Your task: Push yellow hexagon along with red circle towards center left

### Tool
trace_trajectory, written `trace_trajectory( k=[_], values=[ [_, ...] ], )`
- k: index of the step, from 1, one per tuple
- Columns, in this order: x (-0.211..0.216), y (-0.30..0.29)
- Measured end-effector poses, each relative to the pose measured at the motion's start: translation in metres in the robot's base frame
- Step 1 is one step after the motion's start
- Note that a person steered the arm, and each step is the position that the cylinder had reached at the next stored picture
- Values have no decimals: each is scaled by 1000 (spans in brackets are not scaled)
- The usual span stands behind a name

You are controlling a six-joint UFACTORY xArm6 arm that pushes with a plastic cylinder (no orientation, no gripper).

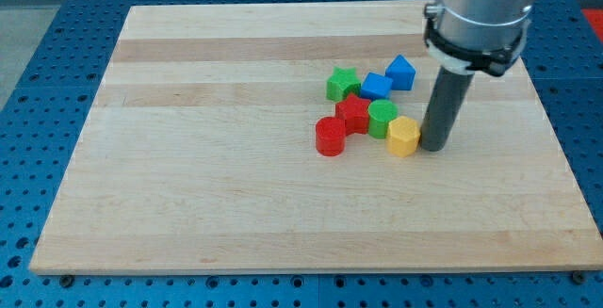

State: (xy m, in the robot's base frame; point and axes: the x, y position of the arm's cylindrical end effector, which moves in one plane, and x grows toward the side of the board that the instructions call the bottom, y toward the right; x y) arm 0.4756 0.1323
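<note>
The yellow hexagon (404,136) lies right of the board's middle. The red circle (331,137) lies to its left, with a gap between them. My tip (436,146) stands on the board just to the right of the yellow hexagon, touching or nearly touching its right side. The dark rod rises from the tip to the grey arm at the view's top right.
A red star-like block (353,113) and a green circle (382,118) sit between and just above the two task blocks. A green star (342,84) and two blue blocks (376,86) (400,72) lie further up. The wooden board (188,157) rests on a blue perforated table.
</note>
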Motion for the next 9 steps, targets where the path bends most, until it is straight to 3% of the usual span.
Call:
trace_trajectory(
  k=[4,6,9],
  values=[
    [14,-55],
    [4,-62],
    [-11,-116]
  ],
)
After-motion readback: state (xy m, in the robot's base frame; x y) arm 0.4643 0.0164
